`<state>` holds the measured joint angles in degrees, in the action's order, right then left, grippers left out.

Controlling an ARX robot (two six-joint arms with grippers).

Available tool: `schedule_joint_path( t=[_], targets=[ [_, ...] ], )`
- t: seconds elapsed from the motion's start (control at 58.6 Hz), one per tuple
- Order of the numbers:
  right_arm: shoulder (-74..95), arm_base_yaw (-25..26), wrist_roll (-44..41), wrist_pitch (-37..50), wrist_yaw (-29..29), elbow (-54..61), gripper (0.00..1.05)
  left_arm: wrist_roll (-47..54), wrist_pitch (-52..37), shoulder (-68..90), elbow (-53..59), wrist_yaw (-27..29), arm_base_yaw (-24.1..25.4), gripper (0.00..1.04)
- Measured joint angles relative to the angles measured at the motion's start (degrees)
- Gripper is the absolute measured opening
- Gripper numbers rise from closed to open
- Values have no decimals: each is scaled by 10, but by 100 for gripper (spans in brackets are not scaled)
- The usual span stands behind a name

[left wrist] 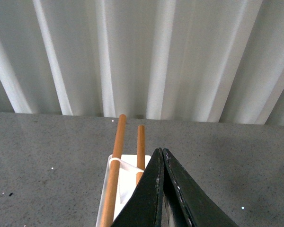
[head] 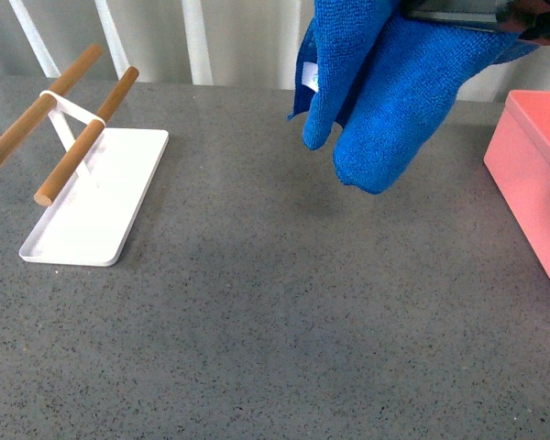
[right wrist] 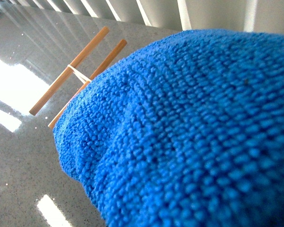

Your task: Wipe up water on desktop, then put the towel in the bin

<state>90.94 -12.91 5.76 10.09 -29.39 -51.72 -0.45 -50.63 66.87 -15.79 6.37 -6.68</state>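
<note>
The blue fluffy towel [head: 385,92] hangs in folds above the dark grey speckled desktop [head: 284,302], clear of the surface, a small white tag showing on its left fold. My right gripper [head: 481,14] is shut on the towel at the top edge of the front view; only its dark underside shows. In the right wrist view the towel [right wrist: 194,137] fills most of the picture and hides the jaws. The pink bin [head: 541,174] stands at the right edge, to the right of and lower than the towel. My left gripper [left wrist: 162,152] is shut and holds nothing, above the desktop [left wrist: 47,156].
A flat white tray [head: 96,197] with two wooden bars [head: 87,133] on a white stand sits at the left of the desktop. The tray [left wrist: 128,163] lies just beyond my left gripper. A pleated white curtain [left wrist: 142,56] runs behind the desktop's far edge.
</note>
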Motion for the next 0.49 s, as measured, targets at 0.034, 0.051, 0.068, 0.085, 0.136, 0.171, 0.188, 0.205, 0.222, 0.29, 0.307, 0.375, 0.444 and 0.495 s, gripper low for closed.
schedule_joint_path(
  t=[0.034,0.051,0.068,0.085,0.136,0.171,0.188,0.205,0.222,0.29,0.307,0.375,0.444,0.495],
  targets=[
    [0,-1,-1,-1,0,0,5,0,0,-10,10,-2,3,4],
    [0,-2,-2,-1,0,0,5,0,1,-17,16,-4,5,4],
    [0,-2,-2,-1,0,0,5,0,2,-21,19,-5,7,4],
    [0,-2,-3,-1,0,0,5,0,3,-28,25,-6,9,4],
    [0,-2,-4,-1,0,0,5,0,10,-54,43,-13,15,4],
    [1,-2,-5,-1,0,0,5,0,16,-72,56,-18,19,4],
    [1,-2,-5,-1,0,0,5,0,17,-75,58,-19,19,4],
    [2,-2,-5,-1,0,0,5,0,20,-83,63,-20,21,4],
    [2,-2,-5,-1,2,0,5,0,22,-86,65,-21,22,4],
    [5,-2,-6,-1,5,0,5,0,33,-109,77,-55,44,4],
    [5,-2,-6,-1,5,0,5,0,37,-117,81,-59,50,4],
    [7,-2,-6,-1,7,0,5,0,52,-143,93,-60,62,4],
    [8,-4,-6,-1,9,0,5,0,72,-177,107,-61,66,4],
    [9,-5,-6,-1,9,0,5,0,87,-199,114,-62,66,4]
  ],
)
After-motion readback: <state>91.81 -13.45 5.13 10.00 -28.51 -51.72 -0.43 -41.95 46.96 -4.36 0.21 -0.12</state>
